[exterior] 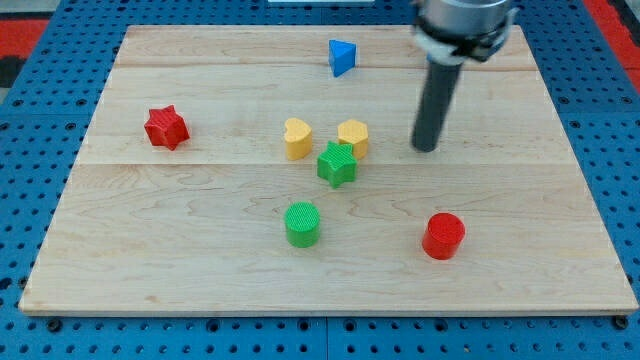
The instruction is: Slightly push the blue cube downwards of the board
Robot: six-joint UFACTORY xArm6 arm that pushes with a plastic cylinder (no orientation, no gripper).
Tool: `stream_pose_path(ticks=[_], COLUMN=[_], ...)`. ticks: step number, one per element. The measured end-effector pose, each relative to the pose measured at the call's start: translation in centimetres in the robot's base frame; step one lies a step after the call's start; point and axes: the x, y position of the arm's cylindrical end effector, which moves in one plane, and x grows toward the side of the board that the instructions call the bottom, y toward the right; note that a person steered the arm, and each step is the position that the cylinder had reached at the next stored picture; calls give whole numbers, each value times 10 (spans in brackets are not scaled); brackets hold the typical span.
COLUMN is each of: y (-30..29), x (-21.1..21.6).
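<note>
Resting on the pale wooden tabletop (200,250), my tip (427,148) stands right of the central cluster, apart from every block. This arm carries no fingers, only the straight dark rod (436,100), and its upper mount is cut off by the view's top edge. At the far edge, left of the rod, sits the blue block (341,57); it looks more like a wedge than a cube. Near the centre a yellow heart block (297,138) and a yellow hexagonal block (353,136) flank a green star block (337,165) that touches the latter. A red star block (166,128) lies far left. Nearer sit a green cylinder (302,224) and a red cylinder (443,236).
</note>
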Motion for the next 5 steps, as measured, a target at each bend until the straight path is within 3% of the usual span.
stream_pose_path(ticks=[1,2,4,5], y=[83,195,205,169], x=[-12,-75,-217,-215])
